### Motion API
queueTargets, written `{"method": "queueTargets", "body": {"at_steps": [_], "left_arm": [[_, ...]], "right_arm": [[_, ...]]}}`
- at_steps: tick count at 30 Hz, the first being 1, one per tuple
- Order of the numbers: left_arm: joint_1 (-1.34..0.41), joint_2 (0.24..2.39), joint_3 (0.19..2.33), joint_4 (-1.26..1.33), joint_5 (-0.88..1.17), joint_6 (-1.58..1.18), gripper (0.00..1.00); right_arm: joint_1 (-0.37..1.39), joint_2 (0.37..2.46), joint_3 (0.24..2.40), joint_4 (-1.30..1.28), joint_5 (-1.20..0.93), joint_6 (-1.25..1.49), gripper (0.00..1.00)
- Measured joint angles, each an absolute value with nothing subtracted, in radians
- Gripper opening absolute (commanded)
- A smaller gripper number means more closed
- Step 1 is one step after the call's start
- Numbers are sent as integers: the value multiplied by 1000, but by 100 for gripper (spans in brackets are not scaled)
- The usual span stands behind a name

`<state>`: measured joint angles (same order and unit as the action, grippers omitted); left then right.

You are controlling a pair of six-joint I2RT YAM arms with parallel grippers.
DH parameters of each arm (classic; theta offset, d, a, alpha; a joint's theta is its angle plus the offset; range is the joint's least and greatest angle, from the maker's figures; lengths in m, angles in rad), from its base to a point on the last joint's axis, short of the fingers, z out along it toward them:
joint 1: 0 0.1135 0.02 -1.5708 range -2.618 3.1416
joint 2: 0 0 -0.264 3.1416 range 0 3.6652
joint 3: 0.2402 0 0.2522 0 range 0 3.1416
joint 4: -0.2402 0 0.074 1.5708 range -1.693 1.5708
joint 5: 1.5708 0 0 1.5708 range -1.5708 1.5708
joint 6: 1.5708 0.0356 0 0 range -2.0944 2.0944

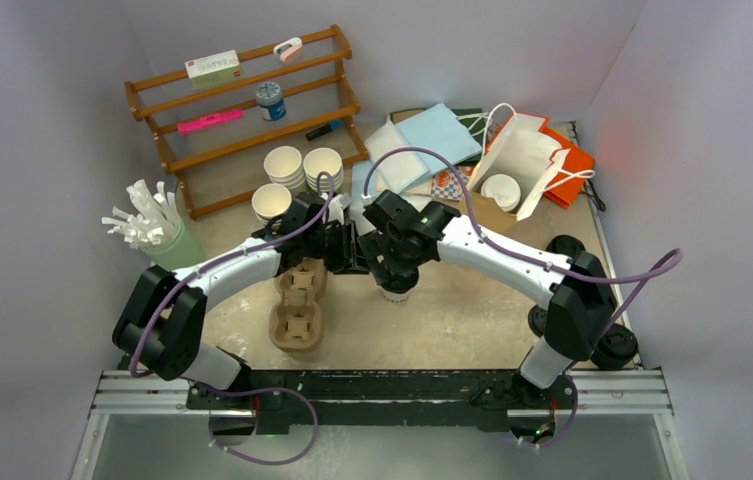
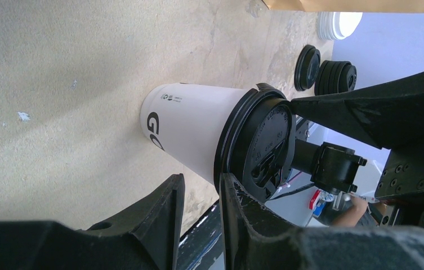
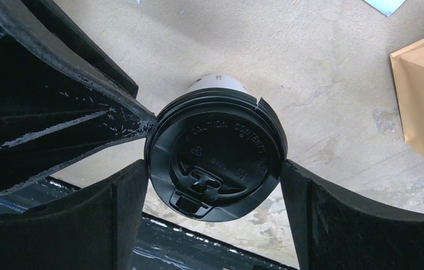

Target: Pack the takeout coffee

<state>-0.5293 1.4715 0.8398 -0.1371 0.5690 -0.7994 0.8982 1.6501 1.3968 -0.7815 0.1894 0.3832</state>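
Note:
The takeout coffee (image 2: 190,126) is a white paper cup with black lettering and a black plastic lid (image 3: 215,152), standing upright on the table centre (image 1: 395,292). My right gripper (image 3: 215,169) comes down over it from above, one finger (image 3: 128,191) at each side of the lid's rim and both touching it. My left gripper (image 2: 201,183) reaches in from the left at lid height. Its jaws stand a narrow gap apart with nothing between them, and one fingertip (image 3: 147,121) rests against the lid's edge.
A brown pulp cup tray (image 1: 300,305) lies just left of the cup. Stacks of white cups (image 1: 302,165) stand behind, and paper bags (image 1: 527,160) at the back right. Black lids (image 1: 615,345) sit at the right edge, a cup of straws (image 1: 152,225) at the left, and a wooden rack (image 1: 242,110) at the back.

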Motion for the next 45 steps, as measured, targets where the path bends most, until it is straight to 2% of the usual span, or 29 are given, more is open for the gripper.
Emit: {"method": "queueTargets", "body": {"at_steps": [17,24,45], "left_arm": [[-530,1473,840,-133,572,-800,31],[-530,1476,839,-124,573,-800,31],[-527,1494,838,-102,596,-800,31]], "right_arm": [[925,1628,1349,-743,220,383,84],[929,1596,1304,-695,227,388,75],[963,1602,1269,-667,279,419,76]]}}
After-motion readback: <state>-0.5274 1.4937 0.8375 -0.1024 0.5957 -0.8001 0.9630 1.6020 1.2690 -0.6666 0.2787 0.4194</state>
